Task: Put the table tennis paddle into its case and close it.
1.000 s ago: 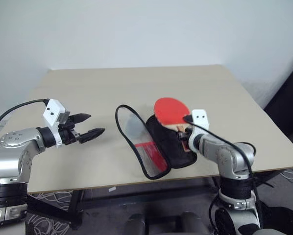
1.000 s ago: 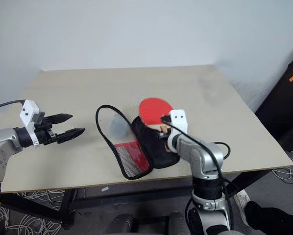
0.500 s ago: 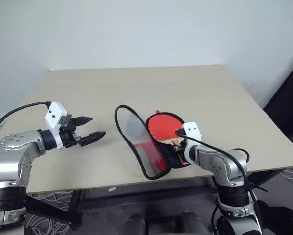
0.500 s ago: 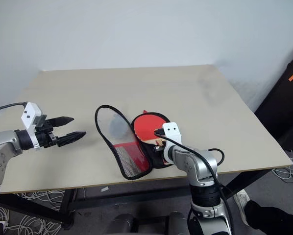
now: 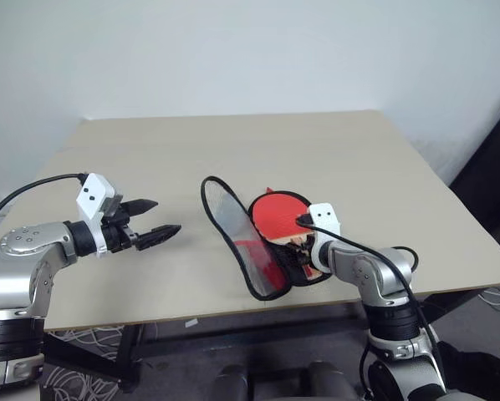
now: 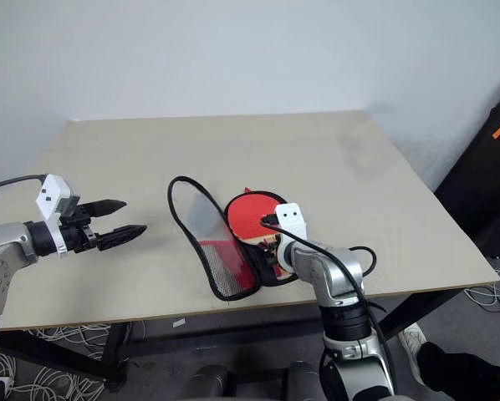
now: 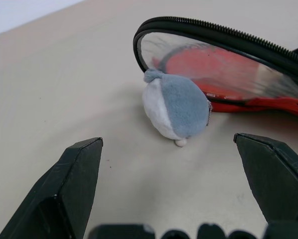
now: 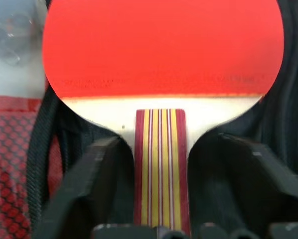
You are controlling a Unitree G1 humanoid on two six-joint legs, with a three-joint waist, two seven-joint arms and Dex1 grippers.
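On the tan table (image 5: 359,159), near its front edge, the case (image 5: 271,251) lies unzipped with its clear flap (image 5: 233,230) raised toward my left side. Resting on the black lining is the table tennis paddle (image 5: 282,215), red face up. Its long axis runs roughly front to back: blade toward the far edge of the table, handle toward me. From my head cameras the handle is mostly covered by my right wrist, and how far the blade's far rim sits inside the piped edge is hard to judge. My right wrist camera shows the striped handle (image 8: 159,164) running down between the two fingers and cut off at the frame edge.

My right gripper (image 8: 161,199) stands open, one finger to each side of the handle with a gap on both sides, gripping nothing.

My left gripper (image 5: 156,219) hovers over bare table, well apart from the case, jaws wide and empty. Ahead of it lies a small grey-and-white plush (image 7: 176,109), just beside the flap's zip edge.
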